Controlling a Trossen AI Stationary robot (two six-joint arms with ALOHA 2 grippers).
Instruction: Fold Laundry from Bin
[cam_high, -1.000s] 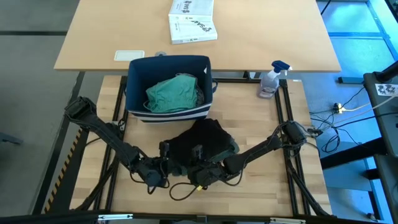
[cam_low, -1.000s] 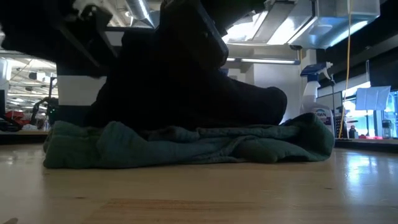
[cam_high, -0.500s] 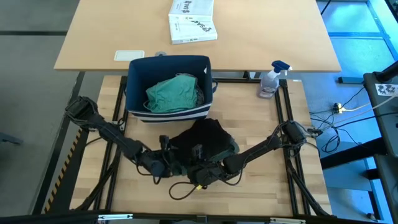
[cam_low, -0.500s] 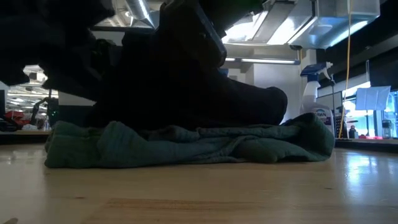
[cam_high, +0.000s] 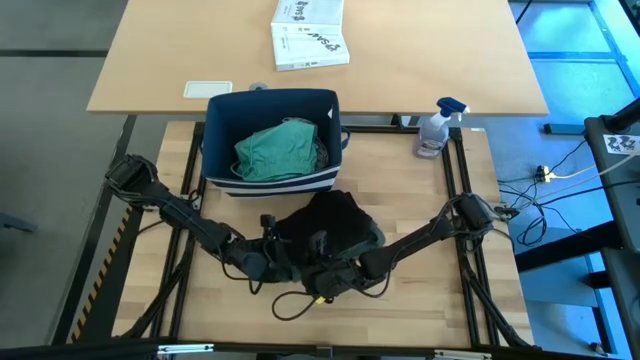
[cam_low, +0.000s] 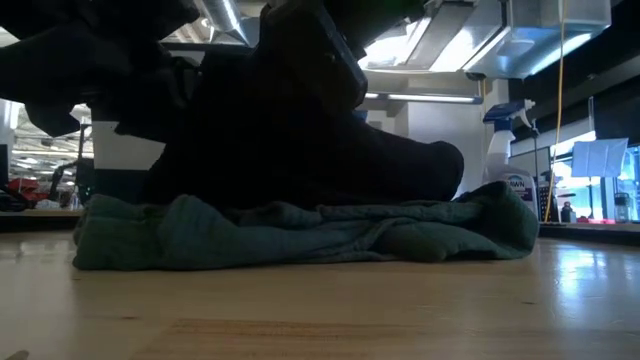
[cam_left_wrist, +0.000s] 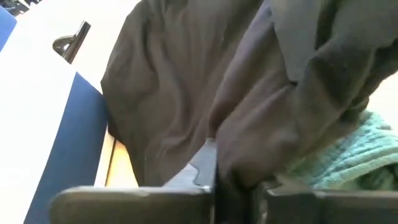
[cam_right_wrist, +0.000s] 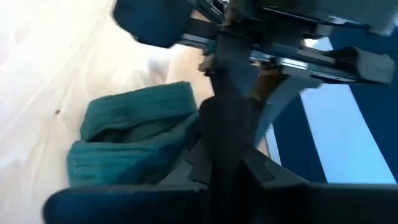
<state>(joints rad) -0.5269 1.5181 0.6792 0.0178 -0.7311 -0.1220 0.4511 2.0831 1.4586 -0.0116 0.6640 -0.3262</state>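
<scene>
Where garments lie, wooden table

Legible text on the spray bottle

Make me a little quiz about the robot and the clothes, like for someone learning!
1. True or false: the black garment lies on the table in front of the bin.
2. What colour is the cloth inside the bin? A) teal B) red C) yellow
3. Fill in: the spray bottle stands to the ____ of the bin in the high view.

The left gripper and right gripper are both at the black garment's near edge.

Key: 1 true; 2 A, the teal cloth; 3 right.
</scene>
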